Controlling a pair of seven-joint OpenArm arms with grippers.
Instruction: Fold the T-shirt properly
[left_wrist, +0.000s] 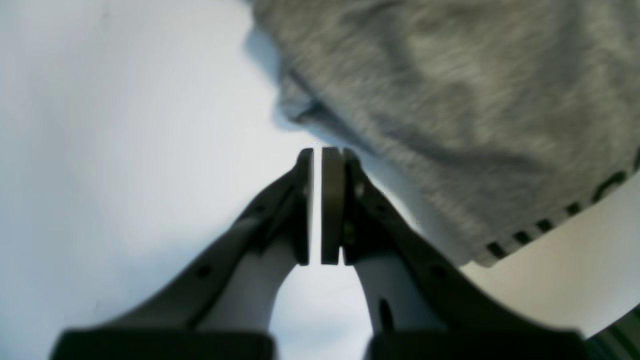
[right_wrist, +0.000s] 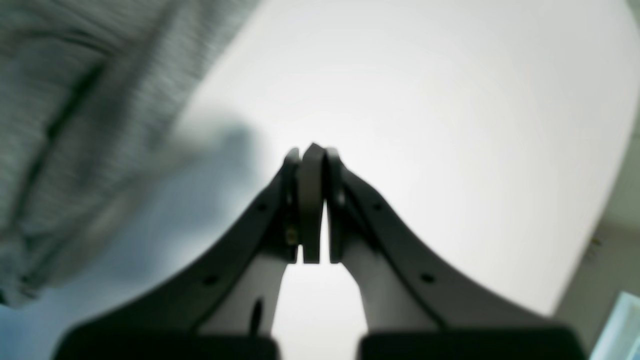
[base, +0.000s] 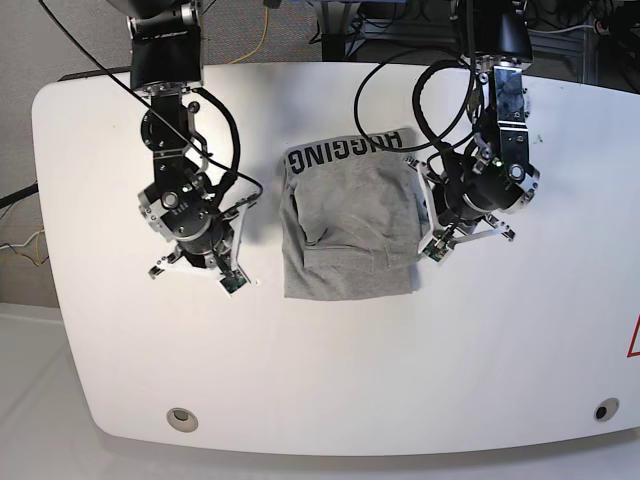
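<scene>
The heather-grey soft cotton T-shirt (base: 348, 222) lies on the white rounded tabletop (base: 330, 370), in the middle between the two arms. It is already gathered into a compact, almost rectangular packet. A small bit of the cloth is sticking out at one side, and black block letters run along the far edge of the T-shirt. Some creases and one loose flap show near its centre, so the fold looks mostly done but not very neat.

The left gripper (left_wrist: 320, 150) hangs just beside the T-shirt. Its jaws are closed to a thin slit and hold nothing. The right gripper (right_wrist: 311, 147) is on the other side of the T-shirt, a little apart from it, pressed together and also empty.

Judging from this, the main folds are complete. What remains is perhaps one last fold or some smoothing of the wrinkles.
</scene>
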